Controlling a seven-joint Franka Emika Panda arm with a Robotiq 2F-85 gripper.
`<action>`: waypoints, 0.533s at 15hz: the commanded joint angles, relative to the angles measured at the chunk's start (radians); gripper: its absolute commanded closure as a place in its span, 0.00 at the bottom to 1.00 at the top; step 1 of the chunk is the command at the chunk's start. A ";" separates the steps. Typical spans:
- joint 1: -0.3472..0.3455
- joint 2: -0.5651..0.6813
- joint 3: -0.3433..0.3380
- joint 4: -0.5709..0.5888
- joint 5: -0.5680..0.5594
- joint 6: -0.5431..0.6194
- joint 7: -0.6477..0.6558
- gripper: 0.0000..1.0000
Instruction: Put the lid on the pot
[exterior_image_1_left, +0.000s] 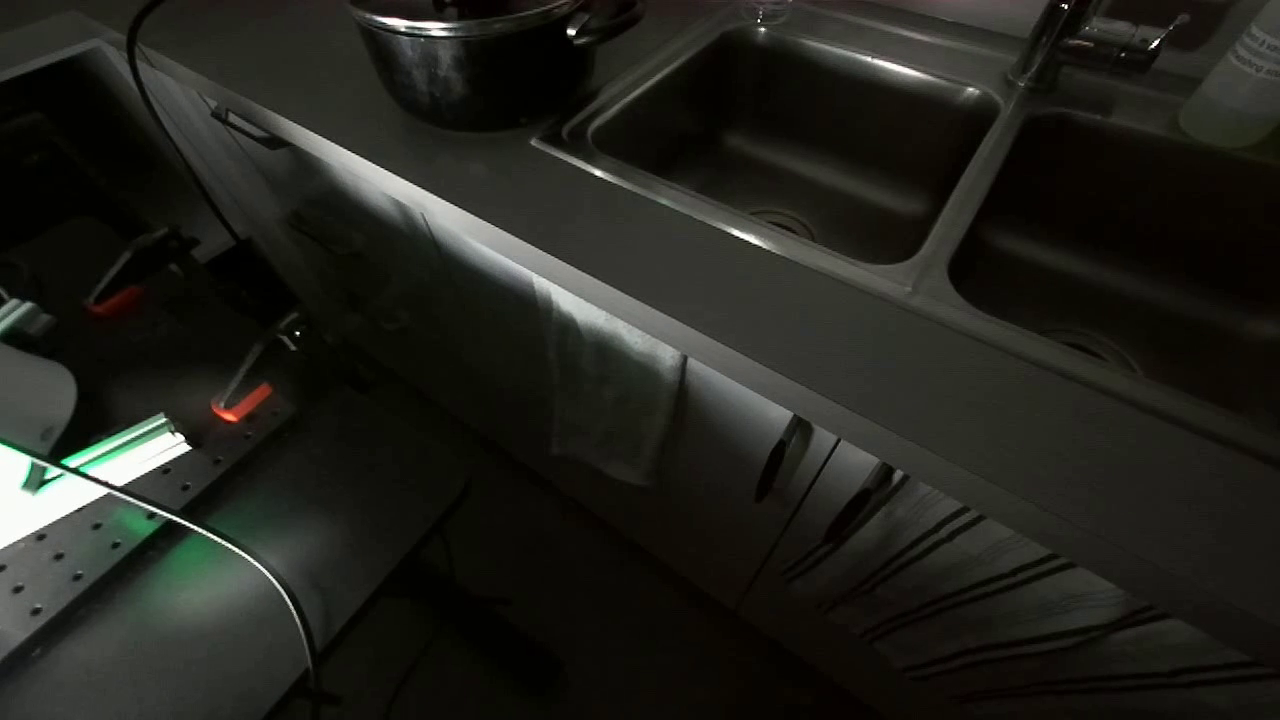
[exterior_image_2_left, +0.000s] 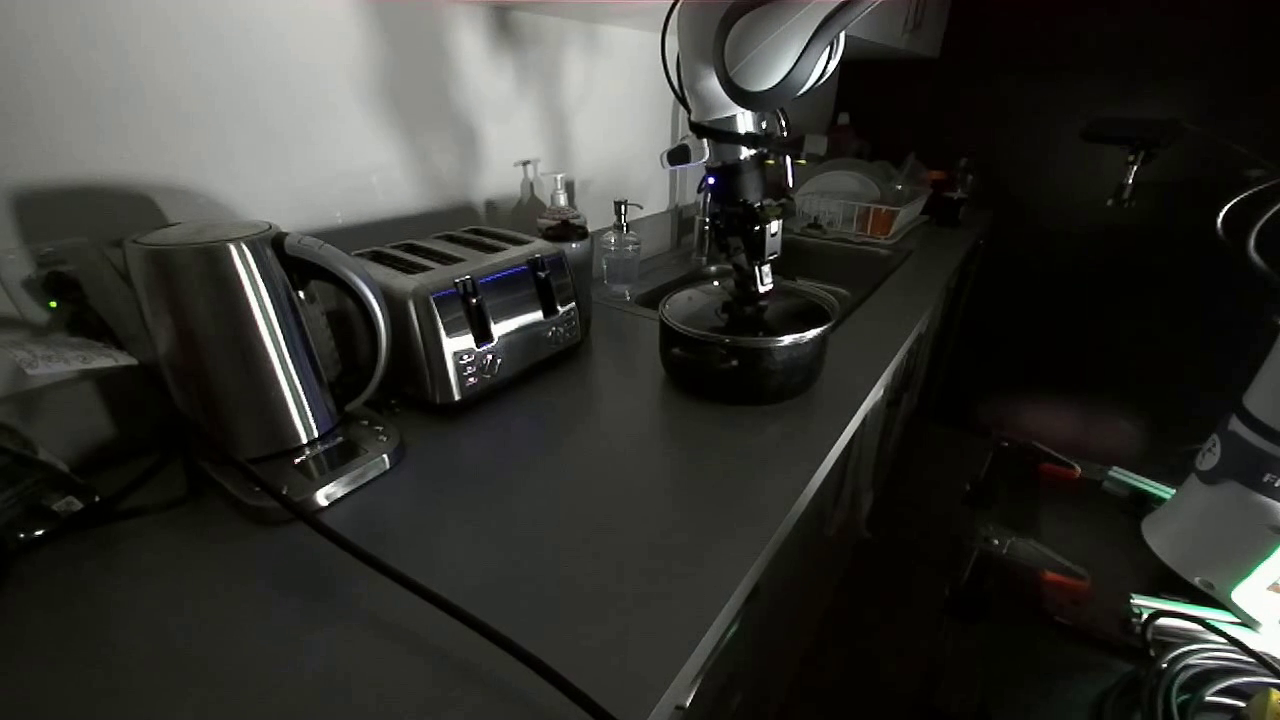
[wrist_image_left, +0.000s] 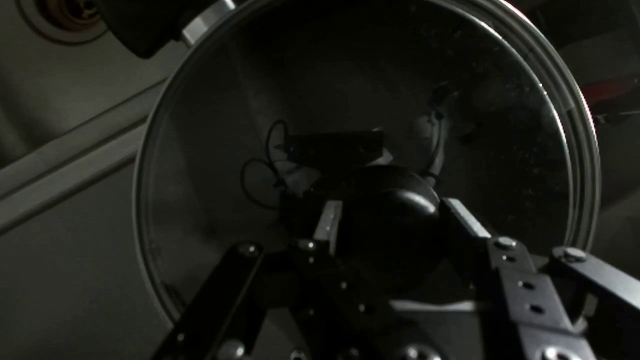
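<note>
The dark pot (exterior_image_2_left: 745, 370) stands upright on the counter beside the sink; it also shows at the top of an exterior view (exterior_image_1_left: 460, 80). The round glass lid (exterior_image_2_left: 690, 312) with a metal rim lies level over the pot's opening and looks seated on its rim. In the wrist view the lid (wrist_image_left: 200, 165) fills most of the picture, with its dark round knob (wrist_image_left: 390, 235) near the middle. My gripper (wrist_image_left: 390, 212) has a finger on each side of the knob, both seeming to touch it. It also comes from above in an exterior view (exterior_image_2_left: 750, 290).
A double steel sink (exterior_image_1_left: 700, 212) adjoins the pot. A toaster (exterior_image_2_left: 510, 320), a kettle (exterior_image_2_left: 235, 340) and soap bottles (exterior_image_2_left: 621, 250) stand along the wall. A dish rack (exterior_image_2_left: 860, 225) is behind the sink. A black cable (exterior_image_2_left: 430, 595) crosses the counter (exterior_image_2_left: 560, 520).
</note>
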 joint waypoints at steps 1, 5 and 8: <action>-0.003 0.012 0.002 0.047 0.022 -0.034 -0.009 0.73; -0.003 0.009 0.005 0.049 0.030 -0.029 -0.011 0.73; -0.002 0.008 0.006 0.053 0.033 -0.029 -0.011 0.73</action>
